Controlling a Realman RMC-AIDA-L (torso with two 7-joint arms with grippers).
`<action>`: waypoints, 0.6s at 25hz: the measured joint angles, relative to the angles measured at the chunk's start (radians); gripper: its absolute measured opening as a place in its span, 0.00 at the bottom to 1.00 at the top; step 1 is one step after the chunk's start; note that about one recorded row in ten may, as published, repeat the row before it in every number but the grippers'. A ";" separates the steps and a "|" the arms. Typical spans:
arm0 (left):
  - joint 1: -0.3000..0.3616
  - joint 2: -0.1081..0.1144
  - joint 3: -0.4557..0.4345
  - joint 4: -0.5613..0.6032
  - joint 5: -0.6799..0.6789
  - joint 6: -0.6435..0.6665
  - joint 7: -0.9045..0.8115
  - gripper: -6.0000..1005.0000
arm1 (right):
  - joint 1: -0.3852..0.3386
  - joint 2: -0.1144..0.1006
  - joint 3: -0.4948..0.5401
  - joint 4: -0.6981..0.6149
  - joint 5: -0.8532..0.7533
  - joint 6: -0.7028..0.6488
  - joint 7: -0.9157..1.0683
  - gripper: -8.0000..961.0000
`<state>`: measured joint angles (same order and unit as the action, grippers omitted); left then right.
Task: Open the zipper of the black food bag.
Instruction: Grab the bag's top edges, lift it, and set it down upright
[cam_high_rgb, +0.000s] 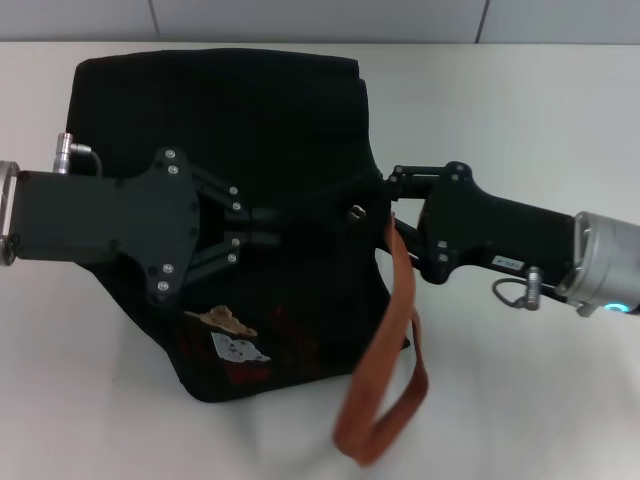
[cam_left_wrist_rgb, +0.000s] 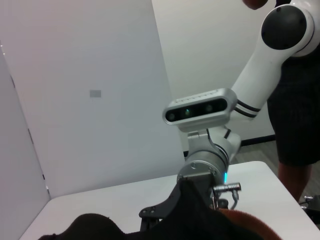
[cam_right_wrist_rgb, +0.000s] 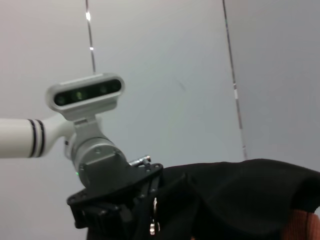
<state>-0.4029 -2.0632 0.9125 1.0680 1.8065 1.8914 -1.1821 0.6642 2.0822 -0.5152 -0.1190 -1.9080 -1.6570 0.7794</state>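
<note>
1. Both sets of jaws are on the black food bag (cam_high_rgb: 250, 150): my left gripper (cam_high_rgb: 277, 237) looks pinched together on the fabric at its middle; my right gripper (cam_high_rgb: 392, 180) reaches in at the bag's right edge, and whether its fingers are apart I cannot tell.
2. Nearest me, an orange strap (cam_high_rgb: 385, 400) hangs from the bag's right edge.
3. Farther in, between the grippers, the zipper (cam_high_rgb: 356, 211) shows its silver pull.
4. I judge opening is barely begun; most travel remains.
</note>
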 joint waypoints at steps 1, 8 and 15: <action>0.002 0.000 -0.001 0.000 0.000 0.004 0.000 0.10 | -0.002 0.000 -0.013 -0.025 0.000 -0.013 0.033 0.14; 0.005 -0.001 -0.001 -0.003 0.000 0.014 0.000 0.10 | 0.017 -0.001 -0.134 -0.122 -0.001 -0.025 0.156 0.38; 0.010 -0.001 -0.001 -0.013 0.000 0.020 0.000 0.10 | 0.037 0.000 -0.150 -0.144 -0.002 -0.030 0.187 0.40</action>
<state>-0.3930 -2.0647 0.9111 1.0548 1.8066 1.9119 -1.1821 0.7009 2.0817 -0.6657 -0.2626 -1.9100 -1.6867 0.9666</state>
